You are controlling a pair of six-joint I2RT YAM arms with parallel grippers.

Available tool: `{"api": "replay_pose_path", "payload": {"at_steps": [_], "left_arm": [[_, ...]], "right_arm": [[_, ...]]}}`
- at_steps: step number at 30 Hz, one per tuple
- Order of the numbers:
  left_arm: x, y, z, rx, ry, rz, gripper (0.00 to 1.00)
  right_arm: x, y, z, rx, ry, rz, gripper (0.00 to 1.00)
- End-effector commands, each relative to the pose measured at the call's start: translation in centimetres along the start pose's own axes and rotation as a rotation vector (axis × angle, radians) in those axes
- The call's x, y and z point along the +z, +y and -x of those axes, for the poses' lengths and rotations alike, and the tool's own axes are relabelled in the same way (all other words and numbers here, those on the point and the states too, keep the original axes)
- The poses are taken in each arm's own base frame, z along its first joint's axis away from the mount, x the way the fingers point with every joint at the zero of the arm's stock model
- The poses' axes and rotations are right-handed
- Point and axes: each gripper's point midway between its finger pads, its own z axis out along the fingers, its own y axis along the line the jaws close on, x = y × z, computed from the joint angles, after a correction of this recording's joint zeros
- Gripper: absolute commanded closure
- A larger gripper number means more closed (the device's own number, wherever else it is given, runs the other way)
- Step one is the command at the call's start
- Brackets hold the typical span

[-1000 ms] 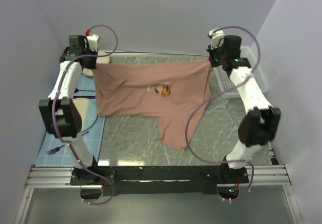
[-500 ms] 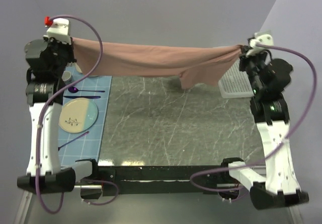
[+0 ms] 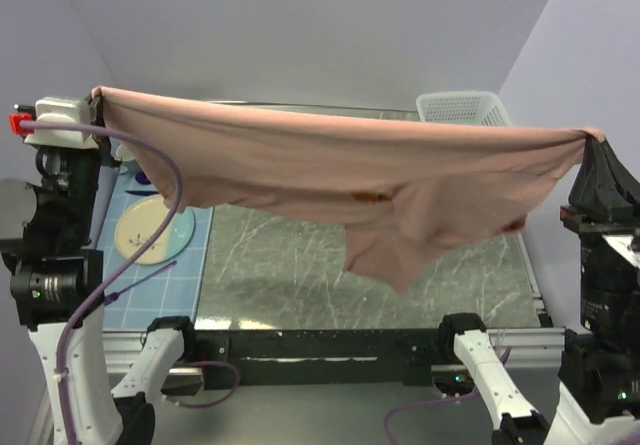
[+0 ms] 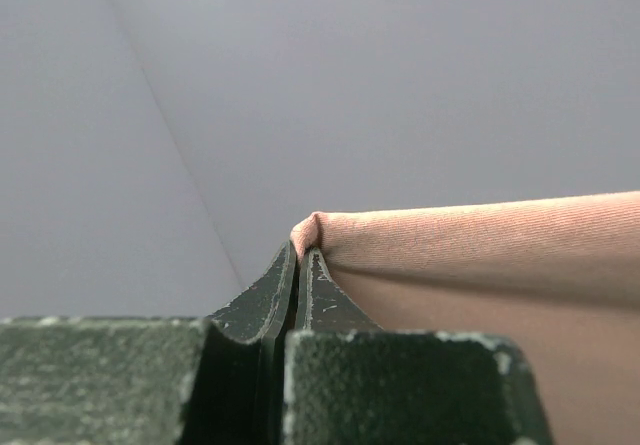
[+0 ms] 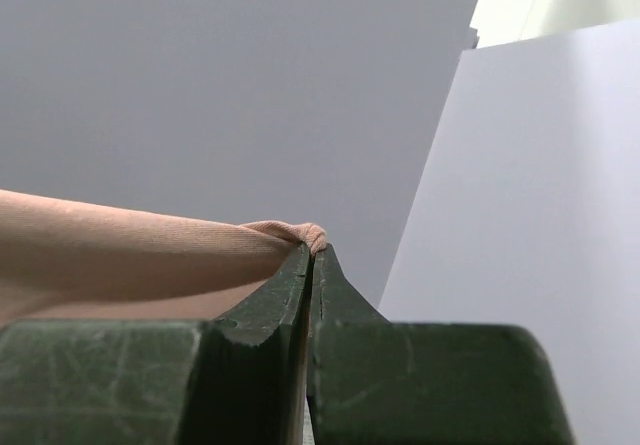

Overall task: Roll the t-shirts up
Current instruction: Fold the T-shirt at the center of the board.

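The left hand [image 4: 303, 252] is pinching one corner of the dusty-pink t-shirt [image 3: 330, 160], its fingers pressed fully together, and only a small nub of cloth is poking out above the tips. The right hand [image 5: 313, 252] is doing the same at the opposite corner, with its jaws closed tight on a fold of fabric.

Both hands are holding the garment high over the dark tabletop [image 3: 290, 265] and are well apart from each other. The top edge is running nearly taut between them, while the middle is sagging and a loose flap is hanging down right of centre. A small brown-orange print [image 3: 372, 196] is showing on the drooping part.

Below and to the left, a pale plate [image 3: 150, 235] is lying on a blue placemat [image 3: 190, 295] with a purple utensil [image 3: 150, 275] beside it — the shirt is hiding the mat's far end. A white basket [image 3: 462, 108] is sitting at the far right, partly behind the cloth. The left arm's purple cable [image 3: 172, 190] is looping across in front of the plate.
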Motion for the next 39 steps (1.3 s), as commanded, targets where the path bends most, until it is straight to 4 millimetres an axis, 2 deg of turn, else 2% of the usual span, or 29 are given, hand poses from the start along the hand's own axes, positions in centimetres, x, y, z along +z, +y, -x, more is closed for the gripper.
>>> {"api": "replay_pose_path", "payload": {"at_steps": [1, 2, 4, 5, 6, 7, 8, 9, 10, 11, 12, 13, 14, 15, 16, 18, 19, 21, 22, 26, 27, 28, 30, 31, 33, 34, 36, 37, 39], "left_arm": [[1.0, -0.6, -4.6, 0.004, 0.113, -0.016, 0.99], [1.2, -1.2, -7.2, 0.003, 0.174, -0.037, 0.99], [1.4, -2.3, -10.1, -0.003, 0.230, -0.084, 0.99], [1.4, -3.2, -13.2, -0.012, 0.291, -0.112, 0.99], [1.4, -4.0, -14.8, -0.016, 0.318, -0.148, 0.99], [1.2, -4.9, -18.3, -0.030, 0.391, -0.173, 0.99], [1.1, -5.4, -20.1, -0.040, 0.429, -0.185, 0.99], [1.1, -6.1, -21.8, -0.055, 0.464, -0.208, 0.99], [0.7, -7.1, -25.5, -0.068, 0.549, -0.239, 0.99], [0.5, -7.6, -27.4, -0.075, 0.592, -0.255, 0.99], [0.6, -7.9, -28.9, -0.075, 0.615, -0.263, 0.99], [0.1, -8.6, -33.0, -0.089, 0.709, -0.276, 0.99], [0.0, -9.1, -34.8, -0.092, 0.747, -0.289, 0.99], [0.1, -9.4, -36.5, -0.087, 0.772, -0.302, 0.99], [0.3, -10.0, -39.8, -0.094, 0.828, -0.308, 0.99], [1.2, -10.2, -42.7, -0.100, 0.870, -0.298, 0.99], [2.2, -10.4, -45.3, -0.104, 0.913, -0.296, 0.99], [3.2, -10.6, -47.7, -0.095, 0.957, -0.304, 0.99], [4.2, -10.8, -49.9, -0.094, 0.996, -0.305, 0.99], [7.0, -10.5, -53.7, -0.064, 1.054, -0.289, 0.99], [6.9, -10.7, -55.3, -0.061, 1.085, -0.291, 0.99], [8.7, -10.3, -54.9, -0.047, 1.058, -0.283, 0.99], [8.7, -10.1, -57.0, -0.033, 1.104, -0.268, 0.99], [9.7, -9.7, -57.0, -0.025, 1.092, -0.252, 0.99], [10.1, -9.6, -58.2, -0.014, 1.100, -0.229, 0.99], [10.7, -9.4, -58.4, -0.014, 1.090, -0.216, 0.99], [11.2, -9.5, -59.0, -0.015, 1.089, -0.206, 0.99], [11.4, -9.4, -59.2, -0.013, 1.089, -0.201, 0.99], [11.8, -9.2, -59.5, -0.012, 1.090, -0.180, 0.99]], "right_arm": [[-1.1, 1.4, -5.3, -0.054, 0.143, 0.046, 1.00], [-0.9, 2.7, -8.2, -0.055, 0.198, 0.089, 1.00], [-0.8, 3.7, -10.4, -0.055, 0.219, 0.114, 1.00], [-0.9, 5.3, -13.6, -0.045, 0.275, 0.161, 1.00], [-0.7, 5.8, -14.8, -0.035, 0.286, 0.173, 1.00], [-0.6, 6.7, -16.5, -0.024, 0.315, 0.196, 1.00], [-1.0, 8.3, -20.0, -0.011, 0.379, 0.243, 1.00], [-0.9, 8.9, -21.4, -0.008, 0.391, 0.257, 1.00], [-0.8, 9.6, -23.5, 0.000, 0.426, 0.272, 1.00], [-1.0, 10.6, -26.5, -0.005, 0.465, 0.289, 1.00], [-1.0, 11.2, -28.1, -0.006, 0.487, 0.304, 1.00], [-0.9, 12.0, -30.7, -0.007, 0.538, 0.323, 1.00], [-1.4, 12.9, -33.4, -0.016, 0.585, 0.348, 1.00], [-0.9, 13.5, -34.5, -0.018, 0.577, 0.363, 1.00], [-1.3, 14.8, -38.0, -0.012, 0.651, 0.401, 1.00], [-0.7, 16.2, -40.6, -0.009, 0.672, 0.445, 1.00], [-1.0, 17.3, -44.1, -0.001, 0.750, 0.473, 1.00], [0.1, 17.9, -46.8, 0.001, 0.790, 0.472, 1.00], [0.9, 18.4, -49.6, 0.003, 0.845, 0.464, 1.00], [4.4, 19.2, -54.6, -0.007, 0.895, 0.437, 1.00], [4.2, 19.7, -56.7, -0.008, 0.935, 0.444, 1.00], [6.1, 19.6, -56.6, -0.018, 0.908, 0.437, 1.00], [6.3, 20.3, -58.7, -0.021, 0.938, 0.453, 1.00], [7.5, 20.2, -58.7, -0.027, 0.923, 0.449, 1.00], [7.3, 20.7, -60.8, -0.021, 0.967, 0.449, 1.00], [8.4, 20.7, -60.9, -0.018, 0.957, 0.439, 1.00], [8.0, 20.8, -62.6, -0.032, 1.000, 0.430, 1.00], [9.1, 21.0, -62.3, -0.049, 0.982, 0.422, 1.00], [9.3, 21.0, -62.9, -0.055, 0.987, 0.421, 1.00]]}}
